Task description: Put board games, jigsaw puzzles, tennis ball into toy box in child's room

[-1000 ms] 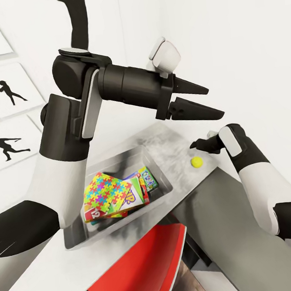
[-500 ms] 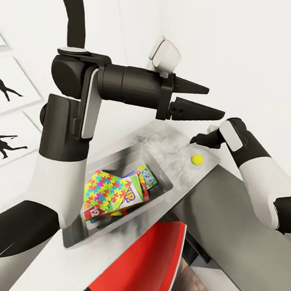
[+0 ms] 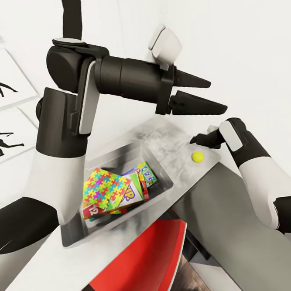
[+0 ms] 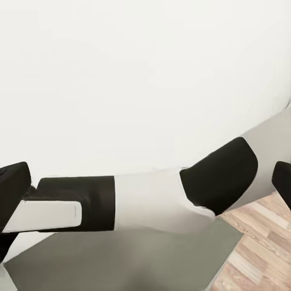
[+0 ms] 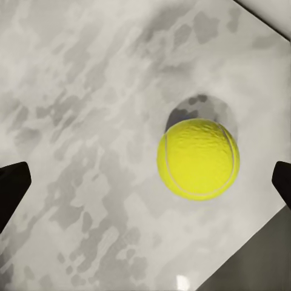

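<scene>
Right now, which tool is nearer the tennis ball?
Right. The right tool hangs open just above the tennis ball on the table; the left tool is held higher up, open, away from it.

Bare table (image 3: 172,145) is lying around the ball (image 3: 198,156), leaving open approach; the right gripper (image 3: 211,95) is hanging overhead, the table's edge just beside.
</scene>
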### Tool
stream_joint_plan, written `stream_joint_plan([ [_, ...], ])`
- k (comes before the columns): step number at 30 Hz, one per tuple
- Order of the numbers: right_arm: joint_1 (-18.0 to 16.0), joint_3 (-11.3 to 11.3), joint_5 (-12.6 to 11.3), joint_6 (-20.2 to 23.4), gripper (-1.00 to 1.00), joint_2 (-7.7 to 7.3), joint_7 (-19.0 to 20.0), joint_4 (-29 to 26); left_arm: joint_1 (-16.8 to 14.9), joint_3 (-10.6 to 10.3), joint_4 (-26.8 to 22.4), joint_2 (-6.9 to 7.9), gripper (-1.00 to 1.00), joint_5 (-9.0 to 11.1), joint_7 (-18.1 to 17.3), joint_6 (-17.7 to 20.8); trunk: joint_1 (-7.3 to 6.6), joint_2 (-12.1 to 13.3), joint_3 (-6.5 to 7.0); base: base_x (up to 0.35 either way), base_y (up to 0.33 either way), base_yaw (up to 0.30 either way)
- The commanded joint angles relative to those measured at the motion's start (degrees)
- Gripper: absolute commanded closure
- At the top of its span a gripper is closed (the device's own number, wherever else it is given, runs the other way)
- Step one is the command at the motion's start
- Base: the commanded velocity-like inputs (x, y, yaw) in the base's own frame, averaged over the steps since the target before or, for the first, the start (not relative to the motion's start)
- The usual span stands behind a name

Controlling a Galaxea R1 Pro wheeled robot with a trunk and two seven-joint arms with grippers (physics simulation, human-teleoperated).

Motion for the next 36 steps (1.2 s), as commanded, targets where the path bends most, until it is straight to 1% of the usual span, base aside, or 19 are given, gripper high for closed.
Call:
stream_joint_plan([
  [1, 0.0, 0.4, -0.6, 0.1, -1.0, -0.08, -0.5, 0.0, -0.6, 0.0, 0.1, -0.01, -1.0, 0.2, -0.1, 0.5, 0.03, -0.1, -0.19, 0.0, 0.0, 0.0],
  [6, -0.1, 1.9, -0.6, 0.0, -1.0, -0.08, -0.5, 0.0, -3.9, 0.0, 0.6, -0.01, -1.0, 0.2, -0.1, 0.5, 0.03, -0.1, -0.66, 0.0, 0.0, 0.0],
  [7, -0.1, 2.3, -0.6, 0.0, -1.0, -0.08, -0.5, 0.0, -5.0, 0.1, 1.0, -0.01, -1.0, 0.2, -0.1, 0.5, 0.03, -0.1, -0.76, 0.0, 0.0, 0.0],
  [9, -0.1, 2.6, -0.6, 0.0, -1.0, -0.08, -0.5, 0.0, -6.2, 0.1, 1.6, -0.01, -1.0, 0.2, -0.1, 0.5, 0.03, -0.1, -0.94, 0.0, 0.0, 0.0],
  [10, -0.1, 2.7, -0.6, -0.1, -1.0, -0.08, -0.5, 0.0, -7.6, 0.1, 2.3, -0.01, -1.0, 0.2, -0.1, 0.5, 0.03, -0.1, -1.04, 0.0, 0.0, 0.0],
  [12, -0.1, 2.8, -0.6, -0.1, -1.0, -0.08, -0.5, 0.0, -9.2, 0.1, 3.2, -0.01, -1.0, 0.2, -0.1, 0.5, 0.03, -0.1, -1.23, 0.0, 0.0, 0.0],
  [13, -0.1, 2.9, -0.6, -0.1, -1.0, -0.06, -0.5, 0.0, -10.8, 0.1, 4.0, -0.01, -1.0, 0.2, -0.1, 0.5, 0.03, -0.1, -1.32, 0.0, 0.0, 0.0],
  [15, -0.1, 2.9, -0.6, -0.1, -1.0, -0.05, -0.5, 0.0, -12.3, 0.1, 4.7, -0.01, -1.0, 0.2, -0.1, 0.5, 0.03, -0.1, -1.51, 0.0, 0.0, 0.0],
  [16, -0.1, 2.9, -0.6, -0.2, -1.0, -0.06, -0.6, 0.0, -13.6, 0.1, 5.1, -0.01, -1.0, 0.2, -0.1, 0.5, 0.03, -0.1, -1.61, 0.0, 0.0, 0.0],
  [18, -0.1, 3.0, -0.6, -0.2, -1.0, -0.07, -0.5, 0.0, -14.9, 0.1, 5.5, -0.01, -1.0, 0.2, -0.1, 0.5, 0.03, -0.1, -1.79, 0.0, 0.0, 0.0],
  [23, -0.4, 3.0, -0.6, -0.1, -1.0, -0.38, -0.6, -0.1, -15.9, 0.1, 5.9, -0.01, -1.0, 0.2, -0.1, 0.5, 0.03, -0.1, -2.27, 0.0, 0.0, 0.0],
  [36, -1.6, 3.1, -0.5, 0.0, -1.0, -0.91, -0.6, -0.2, -16.2, 0.0, 5.9, -0.01, -1.0, 0.2, -0.1, 0.5, 0.03, -0.1, -3.49, 0.0, 0.0, 0.0],
])
